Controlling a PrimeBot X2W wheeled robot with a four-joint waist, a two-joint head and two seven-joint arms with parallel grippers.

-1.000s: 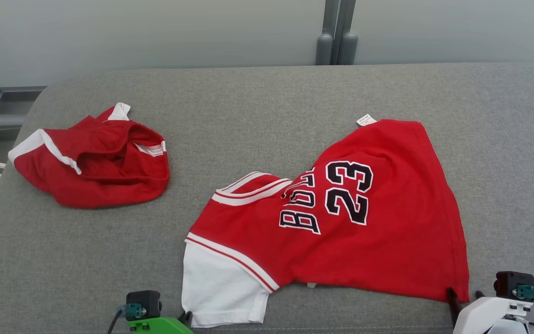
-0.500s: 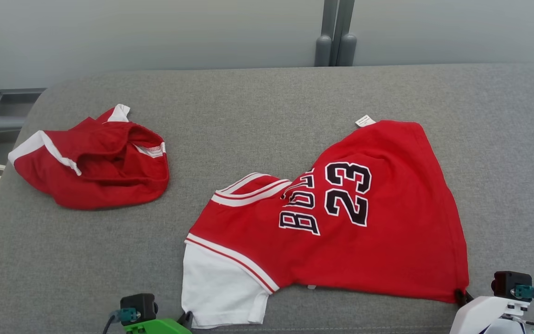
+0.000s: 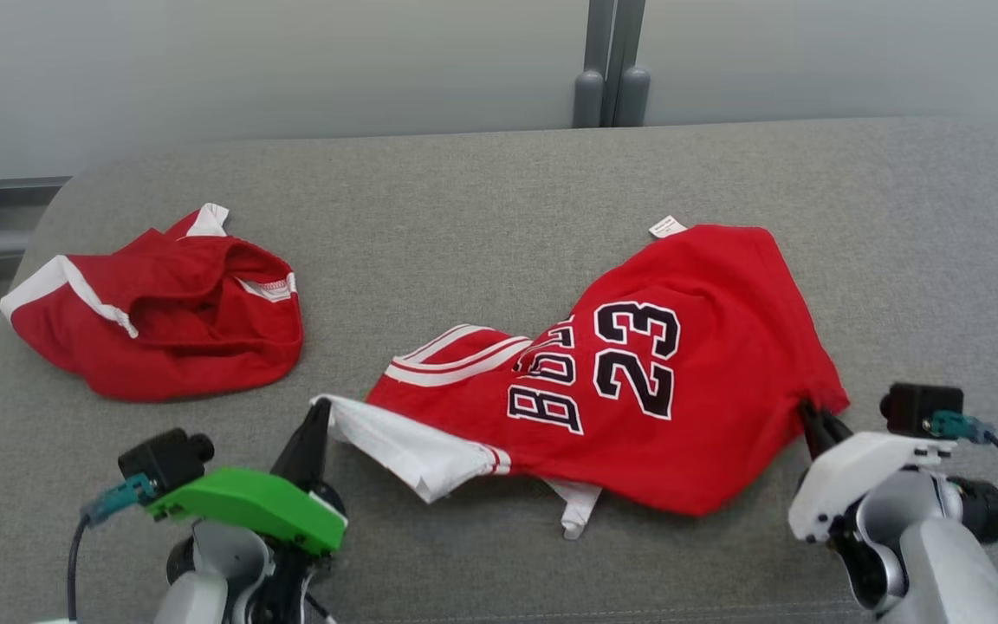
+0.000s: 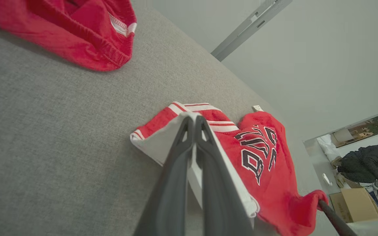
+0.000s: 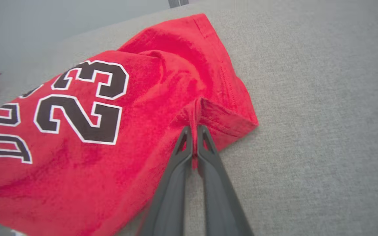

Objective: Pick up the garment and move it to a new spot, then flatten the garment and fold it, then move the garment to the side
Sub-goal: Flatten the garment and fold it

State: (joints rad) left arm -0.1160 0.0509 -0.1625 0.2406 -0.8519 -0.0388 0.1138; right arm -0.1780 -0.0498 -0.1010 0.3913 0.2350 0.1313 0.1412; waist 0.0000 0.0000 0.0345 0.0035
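**Both jaws shut on jersey [image 3: 707, 451]**

Left gripper [image 3: 319, 409]: jaws were closed tight, with the edge of the white sleeve [image 3: 395, 442] clamped between the tips. Right gripper [image 3: 811, 416]: jaws were likewise closed, with a red hem corner [image 5: 228, 118] bunched and held at the tips. The jersey was spread between the two grippers on the grey cushion [image 3: 482, 208], "23" side up, with number and lettering turned sideways in the head view. The sleeve end was raised off the cushion at the left tips. The hem corner was drawn up into a fold at the right tips. The middle of the jersey was seen resting on the cushion. A second red garment [image 3: 161, 338] was seen crumpled at the far left, well apart from both grippers.
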